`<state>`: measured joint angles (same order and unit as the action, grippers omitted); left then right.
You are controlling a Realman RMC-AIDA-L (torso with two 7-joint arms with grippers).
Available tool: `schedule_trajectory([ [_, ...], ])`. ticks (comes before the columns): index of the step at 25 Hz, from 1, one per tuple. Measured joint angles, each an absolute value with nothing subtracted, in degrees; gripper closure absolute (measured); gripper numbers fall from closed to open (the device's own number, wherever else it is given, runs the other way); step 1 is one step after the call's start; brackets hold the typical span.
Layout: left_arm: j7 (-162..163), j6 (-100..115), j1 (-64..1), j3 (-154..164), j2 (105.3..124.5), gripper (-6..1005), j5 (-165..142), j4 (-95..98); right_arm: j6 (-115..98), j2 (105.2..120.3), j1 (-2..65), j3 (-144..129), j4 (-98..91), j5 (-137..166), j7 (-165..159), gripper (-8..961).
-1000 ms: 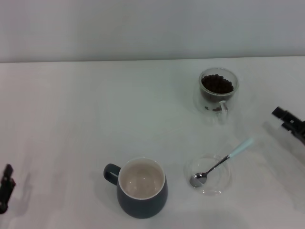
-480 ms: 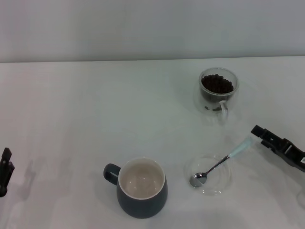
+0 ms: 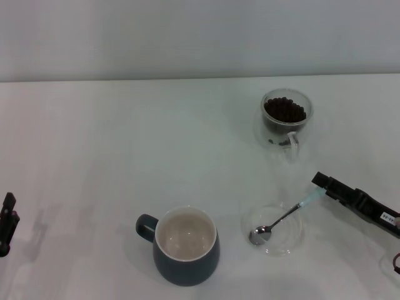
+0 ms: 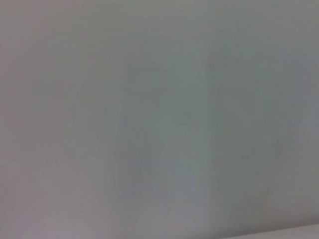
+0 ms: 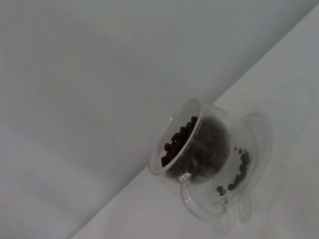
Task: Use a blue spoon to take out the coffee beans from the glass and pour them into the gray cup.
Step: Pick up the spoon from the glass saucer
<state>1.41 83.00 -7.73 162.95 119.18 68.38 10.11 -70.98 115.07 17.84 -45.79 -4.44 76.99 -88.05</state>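
- Table [image 3: 94, 144]: white, bearing all items.
- Right gripper [image 3: 320, 182]: tip at the handle end of the blue spoon [image 3: 284, 216]; finger state cannot be told.
- Left gripper [image 3: 7, 219]: at the table's left edge; finger state likewise indeterminate.
- Gray cup [image 3: 185, 246]: near centre, empty.
- Glass [image 3: 285, 120]: far right, holding coffee beans [image 3: 285, 110].
- Saucer [image 3: 273, 227]: holds the spoon's bowl.

Gray cup [image 3: 186, 247] dark blue-gray, cream inside; blue spoon [image 3: 282, 217] pale-blue handle, silver bowl; coffee beans [image 3: 285, 110] near-black; table [image 3: 125, 150] white.

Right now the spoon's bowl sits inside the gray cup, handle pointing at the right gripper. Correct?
Not quite. The head view shows the blue spoon with its bowl in the clear saucer, not the gray cup, which looks empty. Its handle does point toward the right gripper.
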Motion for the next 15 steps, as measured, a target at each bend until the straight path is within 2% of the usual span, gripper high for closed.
schedule_trajectory([
  [4,1.41,82.97,-7.73,162.95,119.22,342,68.36,10.1,-71.21,115.06,17.85,-46.69,-4.0,77.08,-87.89,124],
  [15,1.41,83.3,-7.11,162.95,119.27,341,68.02,10.4,-71.68,115.22,18.34,-47.37,-3.7,77.08,-87.62,337],
])
